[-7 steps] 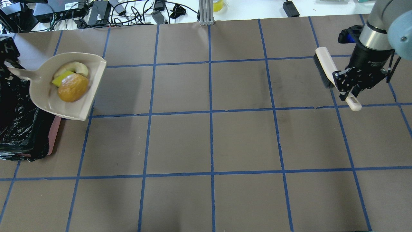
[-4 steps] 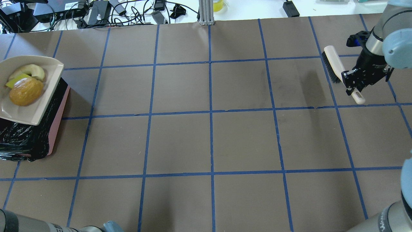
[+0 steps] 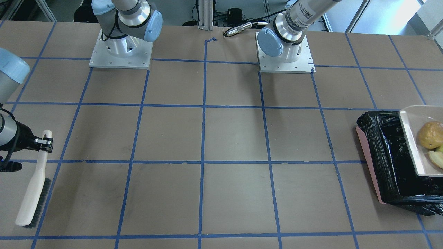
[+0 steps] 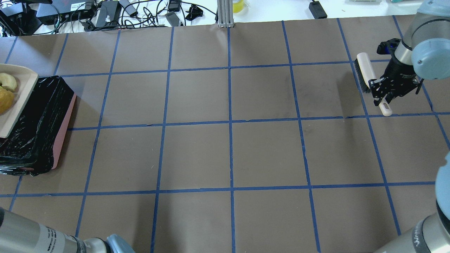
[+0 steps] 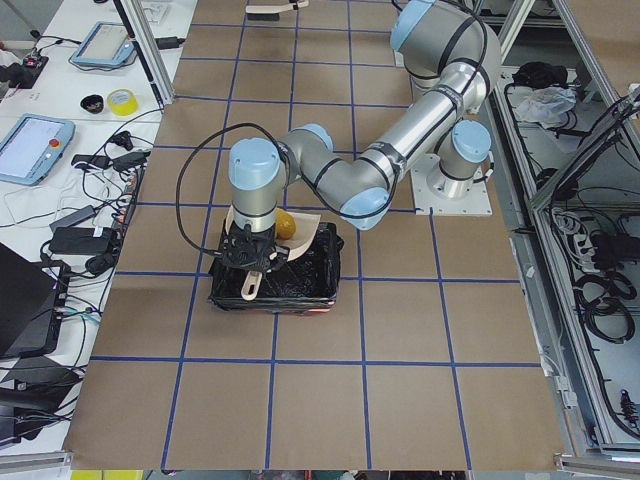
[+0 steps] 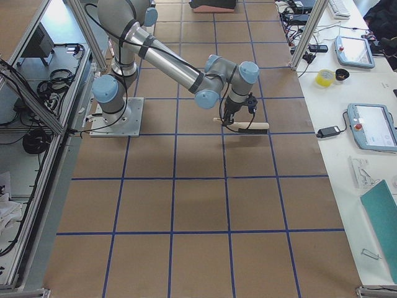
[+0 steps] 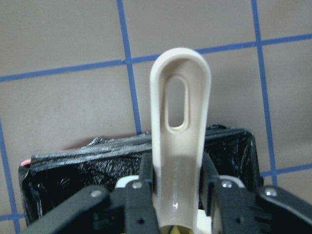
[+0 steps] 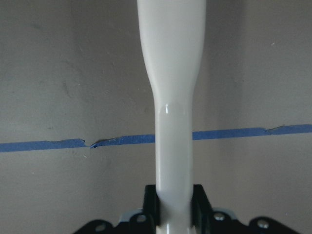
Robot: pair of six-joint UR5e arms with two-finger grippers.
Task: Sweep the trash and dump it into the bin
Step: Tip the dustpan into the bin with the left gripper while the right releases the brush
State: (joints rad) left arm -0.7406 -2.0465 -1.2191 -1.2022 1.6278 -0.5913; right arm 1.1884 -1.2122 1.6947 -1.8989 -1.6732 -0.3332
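The beige dustpan [image 4: 19, 105] hangs over the far-left part of the pink-sided, black-bagged bin [image 4: 45, 119]. It carries the amber lump [image 3: 430, 134], the cream rind [image 3: 436, 158] and a sliver of the yellow-green wedge [image 3: 440, 148]. My left gripper [image 7: 178, 168] is shut on the dustpan handle [image 7: 179, 107] above the bin's black liner [image 7: 73, 175]. It is outside the overhead view. My right gripper [image 4: 381, 95] is shut on the handle of the white brush [image 4: 365, 72], low over the table at the far right. The brush also shows in the front view [image 3: 33, 197].
Cables and electronics [image 4: 105, 14] lie on the white bench beyond the table's far edge, beside an aluminium post [image 4: 225, 14]. The two arm bases [image 3: 119, 52] [image 3: 283, 55] stand on the robot's side. Blue tape lines grid the brown table.
The dustpan with the trash has moved left over the bin and is now partly past the overhead view's left edge. The right gripper with the brush has shifted slightly right.
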